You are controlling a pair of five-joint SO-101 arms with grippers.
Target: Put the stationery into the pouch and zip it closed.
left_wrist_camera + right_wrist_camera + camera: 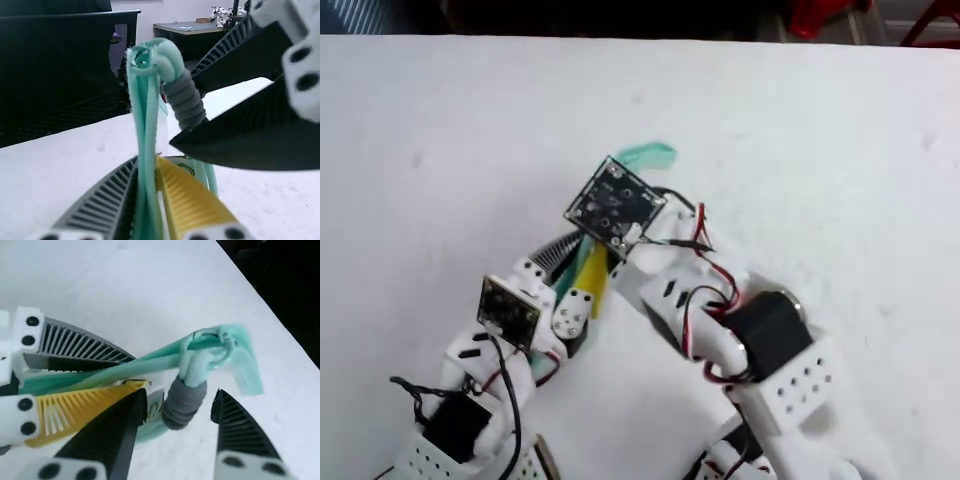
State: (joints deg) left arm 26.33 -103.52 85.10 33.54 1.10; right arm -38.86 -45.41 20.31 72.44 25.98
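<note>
1. The left gripper has one grey finger and one yellow finger. They are pressed tight together on the teal pouch, which stands on edge over the white table.
2. The right gripper has its two black fingers spread apart. One sits on each side of the grey zipper pull, at the end of the pouch away from the left gripper. There is a gap beside the pull, so it is not pinched.
3. The step in hand looks like the zipping. I cannot tell how far the zip is already shut.
4. The next move calls for the black fingers to pinch the pull squarely, then draw it along the pouch with the left gripper bracing it.
5. Count: one pouch, one zipper pull, two grippers, four fingers.
</note>
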